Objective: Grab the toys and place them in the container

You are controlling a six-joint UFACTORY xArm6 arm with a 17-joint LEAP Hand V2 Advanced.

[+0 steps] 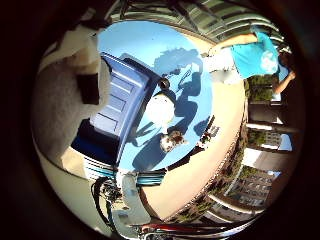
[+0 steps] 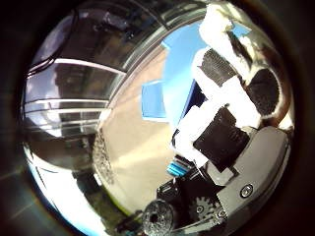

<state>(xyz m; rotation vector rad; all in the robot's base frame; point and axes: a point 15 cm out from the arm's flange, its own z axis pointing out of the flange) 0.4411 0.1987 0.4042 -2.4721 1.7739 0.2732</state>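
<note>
— Starting big: what carries everything?
— A round light-blue tabletop [image 1: 150,45], with a dark blue container [image 1: 117,102] near its edge.
— And the hand [image 2: 231,113]?
— Its white fingers [image 2: 216,66] with black pads hold no toy, beside the container.
— The toys?
— A white one [image 1: 160,109] and a small brown-and-white one [image 1: 171,141] lie mid-tabletop, just beside the container.
</note>
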